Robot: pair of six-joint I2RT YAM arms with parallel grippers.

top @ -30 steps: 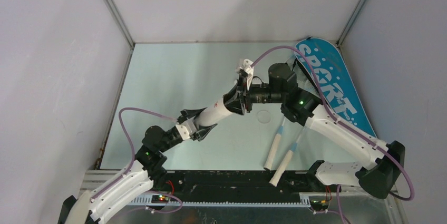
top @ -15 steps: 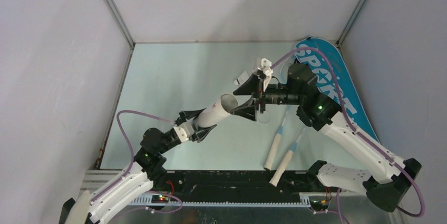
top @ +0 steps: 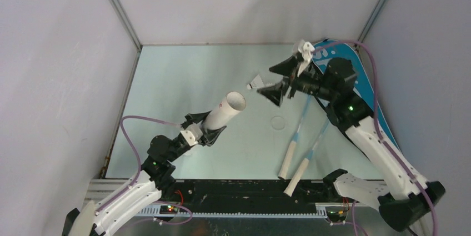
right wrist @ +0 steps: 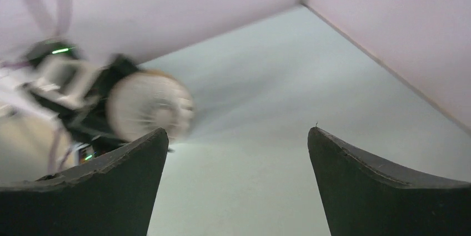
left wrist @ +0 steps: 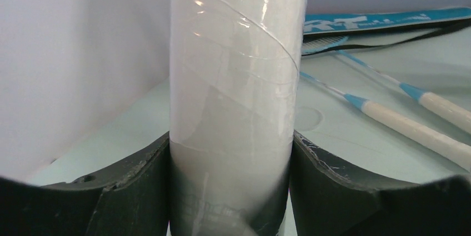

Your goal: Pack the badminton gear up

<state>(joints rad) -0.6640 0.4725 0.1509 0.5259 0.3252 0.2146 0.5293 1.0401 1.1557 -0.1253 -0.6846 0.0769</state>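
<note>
Shuttlecock-loading step, likely. Tube (top: 225,111) clamped tilted in L jaws; R jaws wide, empty, near shuttlecock (top: 255,84). Next: shuttlecock to be gripped, fed into tube.

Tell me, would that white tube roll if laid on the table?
Likely yes: the white tube is a smooth round cylinder. Its open end shows it hollow, so probably light, easily dented. Its glossy skin may slip in the left gripper.
</note>
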